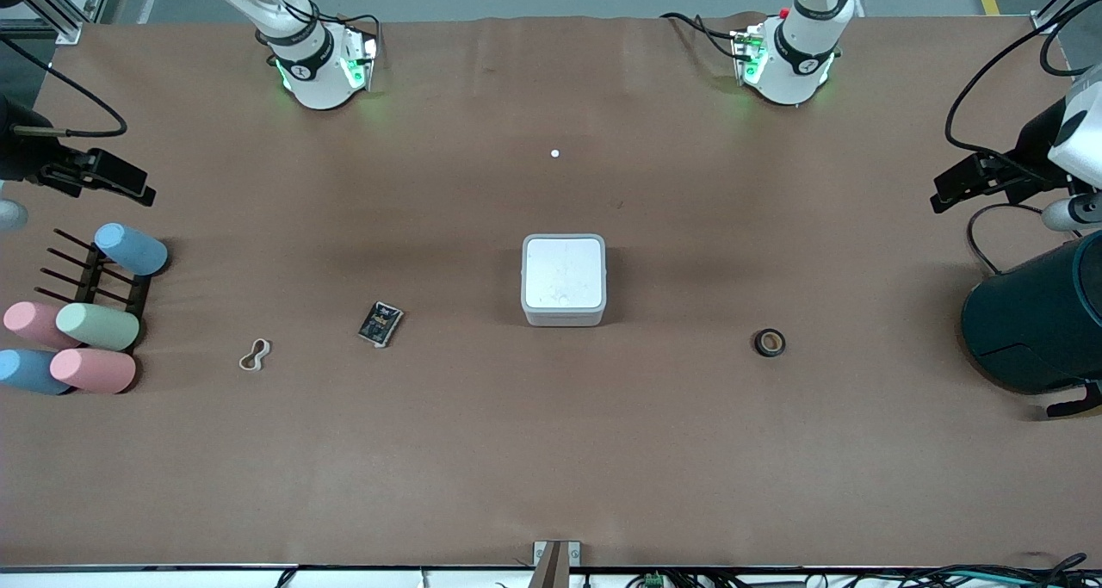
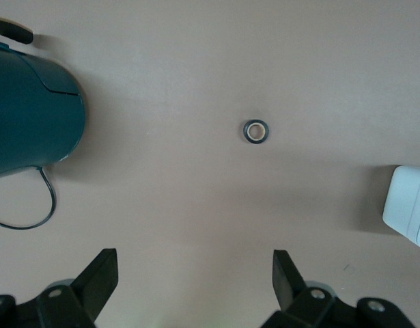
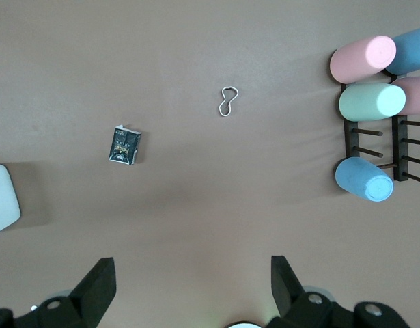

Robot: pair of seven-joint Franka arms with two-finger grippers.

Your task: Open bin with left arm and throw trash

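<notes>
Hovering high with fingers apart, left gripper (image 2: 194, 283) over tape roll (image 2: 256, 131), right gripper (image 3: 192, 290) over bare table.

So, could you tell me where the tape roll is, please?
The tape roll lies on the table between the white bin and the dark container, toward the left arm's end.

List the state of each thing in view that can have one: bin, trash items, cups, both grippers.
bin: lid shut, upright.
packet: lying flat on the table.
rubber loop: lying flat on the table.
tape roll: lying flat, hole up.
pastel cups: on the rack's pegs, on their sides.
left gripper: fingers open, holding nothing.
right gripper: fingers open, holding nothing.
</notes>
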